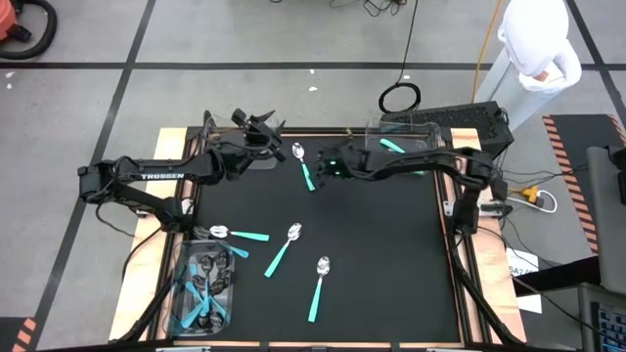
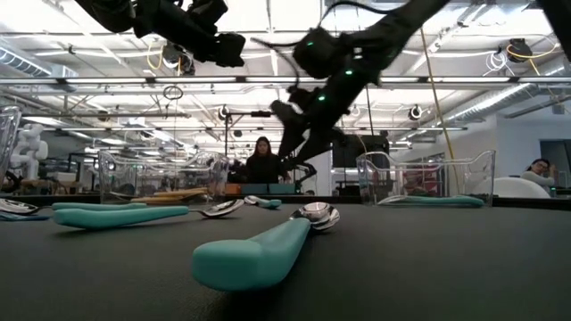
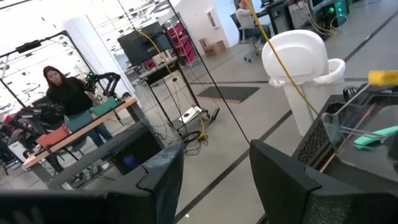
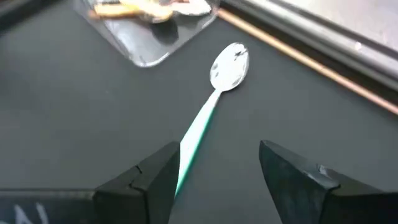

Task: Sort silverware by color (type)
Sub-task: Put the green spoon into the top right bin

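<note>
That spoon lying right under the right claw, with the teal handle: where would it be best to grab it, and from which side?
Probably by the slim teal handle, from straight above. The spoon lies flat on the mat, and its handle already runs between the right gripper's open fingers. The fingers should close across the handle's narrow width; the rounded silver head looks wider and shinier, likely a poorer grip.

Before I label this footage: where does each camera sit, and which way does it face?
High: overhead, straight down on the mat, both arms.
Low: table height, across spoons into the room; arms overhead.
Left wrist: raised left gripper, open, facing the room.
Right wrist: open right gripper above a teal spoon, shared with high.
</note>
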`<state>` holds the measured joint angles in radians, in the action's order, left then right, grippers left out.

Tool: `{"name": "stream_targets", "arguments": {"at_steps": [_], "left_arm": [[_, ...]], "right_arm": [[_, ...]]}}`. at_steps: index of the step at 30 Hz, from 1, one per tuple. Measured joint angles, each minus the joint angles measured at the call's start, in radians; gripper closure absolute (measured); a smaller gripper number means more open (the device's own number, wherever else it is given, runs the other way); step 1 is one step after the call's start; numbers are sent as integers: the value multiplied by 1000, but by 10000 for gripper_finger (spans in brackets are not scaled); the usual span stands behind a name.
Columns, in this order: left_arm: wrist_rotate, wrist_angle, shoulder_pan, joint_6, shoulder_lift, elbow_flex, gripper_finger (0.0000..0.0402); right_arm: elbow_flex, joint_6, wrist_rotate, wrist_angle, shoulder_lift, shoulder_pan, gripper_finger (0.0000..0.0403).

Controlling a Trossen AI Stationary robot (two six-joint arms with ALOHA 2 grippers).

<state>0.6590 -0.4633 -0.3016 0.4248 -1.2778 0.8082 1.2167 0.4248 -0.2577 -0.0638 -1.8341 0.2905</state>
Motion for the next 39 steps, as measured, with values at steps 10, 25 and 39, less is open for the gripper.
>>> {"name": "stream_targets", "arguments": {"at_steps": [10,25,39], "left_arm": [[0,0,1,1,2,0,215],[1,28,0,2,0,0,215],[118,69,-3,29,1,1,215]], "right_arm": [[309,36,2,-264,-237,-16,188],[392,27,76,-305,-381,-22,206],[390,-67,125,-435,-351,-52,339]]}}
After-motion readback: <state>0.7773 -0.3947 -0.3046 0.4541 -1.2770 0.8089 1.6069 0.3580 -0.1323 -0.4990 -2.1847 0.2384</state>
